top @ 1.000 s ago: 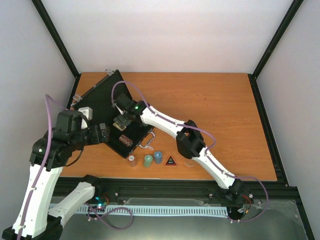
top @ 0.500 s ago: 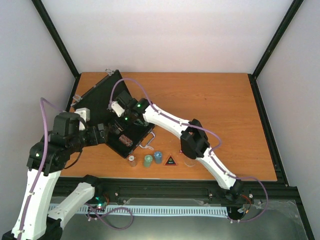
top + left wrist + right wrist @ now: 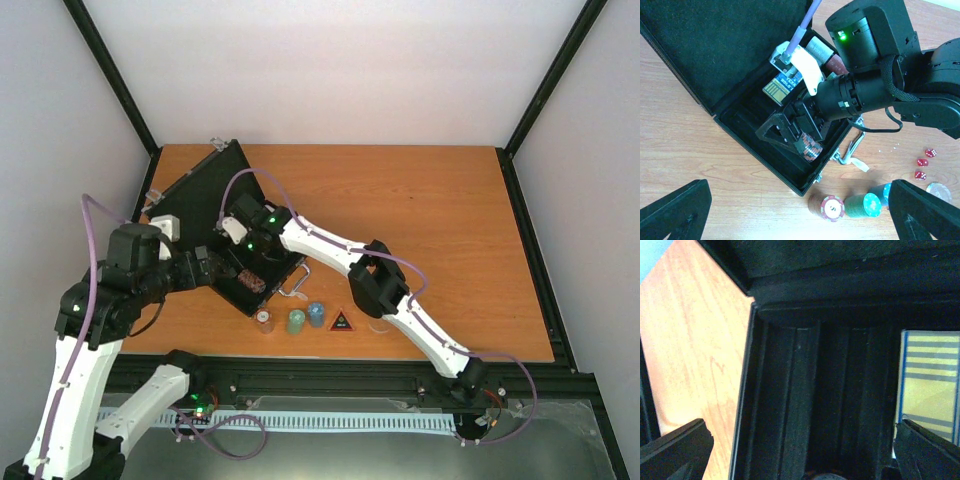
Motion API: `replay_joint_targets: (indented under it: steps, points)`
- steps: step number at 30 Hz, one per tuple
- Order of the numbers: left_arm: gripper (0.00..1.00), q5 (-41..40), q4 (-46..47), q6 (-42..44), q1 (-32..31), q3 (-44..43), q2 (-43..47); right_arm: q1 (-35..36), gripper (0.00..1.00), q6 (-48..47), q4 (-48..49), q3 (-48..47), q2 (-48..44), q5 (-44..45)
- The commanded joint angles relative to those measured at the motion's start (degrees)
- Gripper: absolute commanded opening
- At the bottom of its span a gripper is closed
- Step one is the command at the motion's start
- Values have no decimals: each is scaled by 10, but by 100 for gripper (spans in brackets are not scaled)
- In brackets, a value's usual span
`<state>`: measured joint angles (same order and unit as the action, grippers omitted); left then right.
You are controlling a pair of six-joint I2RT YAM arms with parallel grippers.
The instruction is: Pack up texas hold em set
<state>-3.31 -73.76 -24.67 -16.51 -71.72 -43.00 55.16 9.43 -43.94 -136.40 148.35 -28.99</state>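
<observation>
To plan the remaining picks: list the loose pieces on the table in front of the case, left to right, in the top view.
red chip stack → green chip stack → blue chip stack → black triangle → clear disc

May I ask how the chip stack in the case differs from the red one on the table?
The packed stack lies on its side in the case, striped edges showing; the red stack stands upright on the table, outside the case, its top face showing. Both are reddish chips.
</observation>
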Motion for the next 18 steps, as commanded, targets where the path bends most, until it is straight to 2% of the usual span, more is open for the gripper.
replay_joint_targets:
  steps: [1, 10, 13, 18]
  points:
    - [100, -4, 5, -2, -3, -11, -7, 0, 100, 25, -5, -14, 25, 68]
    - [100, 4, 7, 7, -3, -5, -6, 0, 100, -12, -35, -10, -16, 23]
    - [100, 4, 10, 11, -2, -8, -2, 0, 100, -19, -47, -3, -53, 57]
    - [100, 3, 7, 17, -3, -18, -3, 0, 100, -18, -74, 28, -135, 165]
